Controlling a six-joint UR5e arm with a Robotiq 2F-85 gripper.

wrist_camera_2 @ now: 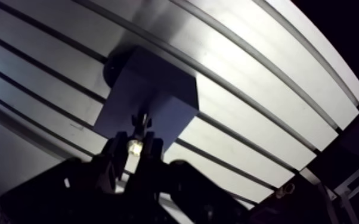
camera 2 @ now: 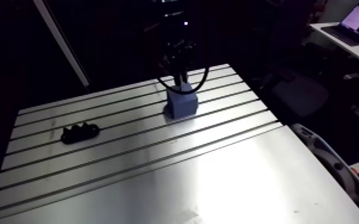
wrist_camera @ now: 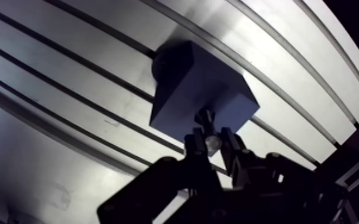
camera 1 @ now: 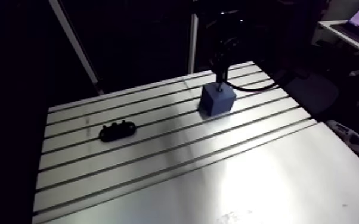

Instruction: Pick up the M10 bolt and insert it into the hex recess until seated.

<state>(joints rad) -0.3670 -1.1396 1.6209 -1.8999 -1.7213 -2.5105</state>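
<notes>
A blue-grey block (camera 1: 216,100) stands on the slotted table (camera 1: 247,173), toward its far side. My gripper (wrist_camera: 210,140) hangs just over the block's top face, shut on the M10 bolt (wrist_camera: 205,121). The bolt's shiny head sits between the fingertips and its dark shank points down at the block. In the wrist view the shank's tip lies over the block (wrist_camera_2: 149,89) near its edge closest to the fingers. I cannot make out the hex recess in the block's dark top. In the arm view the gripper (camera 1: 220,80) comes down onto the block from above.
A low black holder with small knobs (camera 1: 117,130) lies on the table's left part, well away from the block. A dark round shape (wrist_camera: 165,59) shows at the block's far corner. Slots run across the table.
</notes>
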